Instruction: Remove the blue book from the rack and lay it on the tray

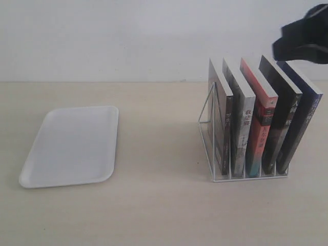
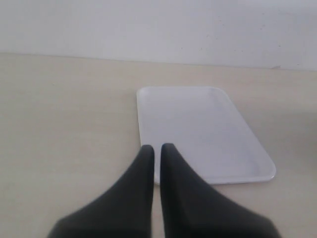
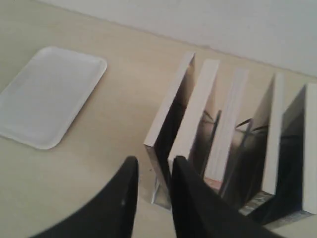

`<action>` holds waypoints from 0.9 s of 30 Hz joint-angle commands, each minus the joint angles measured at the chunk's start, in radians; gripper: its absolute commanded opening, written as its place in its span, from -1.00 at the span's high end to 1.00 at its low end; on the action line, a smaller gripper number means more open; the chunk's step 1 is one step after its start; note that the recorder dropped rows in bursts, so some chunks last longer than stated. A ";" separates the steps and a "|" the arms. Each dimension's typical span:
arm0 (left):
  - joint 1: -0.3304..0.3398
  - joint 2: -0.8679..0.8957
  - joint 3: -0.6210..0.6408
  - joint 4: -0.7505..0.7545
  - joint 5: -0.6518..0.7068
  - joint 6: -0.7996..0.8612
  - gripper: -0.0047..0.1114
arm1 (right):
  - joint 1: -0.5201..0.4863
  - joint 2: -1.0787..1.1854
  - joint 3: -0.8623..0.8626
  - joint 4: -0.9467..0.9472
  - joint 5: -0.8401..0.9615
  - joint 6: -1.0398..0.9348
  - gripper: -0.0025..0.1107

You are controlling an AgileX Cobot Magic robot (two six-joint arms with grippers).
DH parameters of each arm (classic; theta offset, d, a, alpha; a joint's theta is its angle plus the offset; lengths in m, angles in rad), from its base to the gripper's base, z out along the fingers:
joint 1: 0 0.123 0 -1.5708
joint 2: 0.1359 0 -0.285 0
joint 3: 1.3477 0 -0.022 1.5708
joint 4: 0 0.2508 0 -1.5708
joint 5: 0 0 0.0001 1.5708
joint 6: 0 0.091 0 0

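The blue book (image 1: 303,120) stands upright in the rightmost slot of the white wire rack (image 1: 206,119), beside a black-spined book (image 1: 281,115). The white tray (image 1: 72,146) lies flat on the table at the left with nothing on it. My right gripper (image 1: 301,42) hovers above the top edges of the rightmost books. In the right wrist view it (image 3: 154,163) is open with nothing between its fingers, and the blue book (image 3: 292,148) sits off to one side. My left gripper (image 2: 157,148) is shut on nothing, well back from the tray (image 2: 198,129).
Three other books fill the remaining slots: two grey-spined ones (image 1: 225,120) and a red-orange-spined one (image 1: 260,123). A pale wall runs along the back of the beige table (image 1: 159,205). The left arm does not appear in the exterior view.
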 commanded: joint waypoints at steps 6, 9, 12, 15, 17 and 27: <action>0.003 -0.003 0.003 0.000 -0.006 -0.008 0.84 | 0.174 0.306 -0.290 -0.293 0.172 0.265 0.49; 0.003 -0.003 0.003 0.000 -0.006 -0.008 0.84 | 0.220 0.402 -0.406 -0.333 0.261 0.307 0.49; 0.003 -0.003 0.003 0.000 -0.006 -0.008 0.84 | 0.238 0.493 -0.505 -0.384 0.351 0.366 0.49; 0.003 -0.003 0.003 0.000 -0.006 -0.008 0.84 | 0.240 0.589 -0.581 -0.485 0.427 0.450 0.48; 0.003 -0.003 0.003 0.000 -0.006 -0.008 0.84 | 0.240 0.617 -0.591 -0.510 0.437 0.461 0.48; 0.003 -0.003 0.003 0.000 -0.006 -0.008 0.84 | 0.238 0.678 -0.591 -0.539 0.319 0.461 0.48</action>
